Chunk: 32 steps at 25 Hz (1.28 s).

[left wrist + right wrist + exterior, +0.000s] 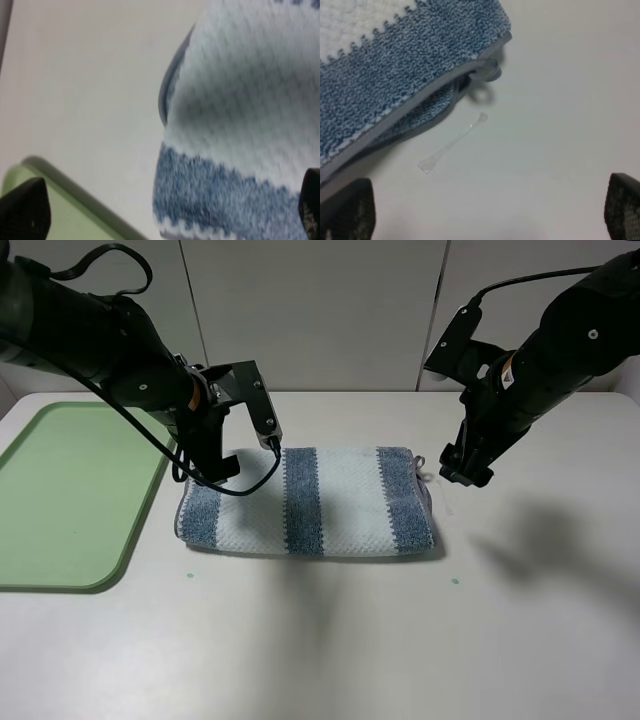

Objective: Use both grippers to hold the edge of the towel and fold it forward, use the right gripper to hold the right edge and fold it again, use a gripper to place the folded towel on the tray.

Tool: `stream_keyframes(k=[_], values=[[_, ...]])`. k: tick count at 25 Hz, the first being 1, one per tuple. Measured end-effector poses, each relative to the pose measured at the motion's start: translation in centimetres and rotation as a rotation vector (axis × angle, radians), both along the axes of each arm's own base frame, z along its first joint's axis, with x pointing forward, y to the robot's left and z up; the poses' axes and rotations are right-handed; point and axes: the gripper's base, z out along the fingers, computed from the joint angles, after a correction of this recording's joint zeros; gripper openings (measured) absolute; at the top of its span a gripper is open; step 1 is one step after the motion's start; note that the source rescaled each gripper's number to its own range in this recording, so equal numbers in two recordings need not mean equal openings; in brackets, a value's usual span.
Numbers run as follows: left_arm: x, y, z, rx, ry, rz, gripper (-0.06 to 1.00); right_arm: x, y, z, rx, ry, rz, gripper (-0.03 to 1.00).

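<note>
The white desk (330, 640) carries the towel (340, 500) just beside the tray (60, 490), its long axis running left to right (two layers show at its end, so I judge the first fold done). The right hand (465, 473), spread and empty, hangs just beside the right edge (428, 502). The left hand (212, 465), also spread, is over the opposite end.

towel (310, 502) right of tray (60, 500)
</note>
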Motion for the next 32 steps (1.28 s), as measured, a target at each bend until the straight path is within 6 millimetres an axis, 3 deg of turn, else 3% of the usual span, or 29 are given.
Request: stream_keyframes(k=[5,19,27,32], values=[[-0.6,1.0,0.9,0.054,0.038,0.085,1.0,0.0,0.0,0.1,0.003,-0.003,-0.001,1.0],[-5.1,3.2,11.1,-0.237,-0.018,0.352,1.0,-0.1,0.0,0.3,0.024,-0.005,-0.031,1.0],[-10.0,5.2,15.7,-0.44,-0.029,0.423,1.0,-0.1,0.0,0.3,0.035,-0.003,-0.05,1.0],[-14.4,7.5,16.9,-0.547,-0.058,0.428,1.0,0.0,0.0,0.3,0.04,-0.01,-0.047,1.0]])
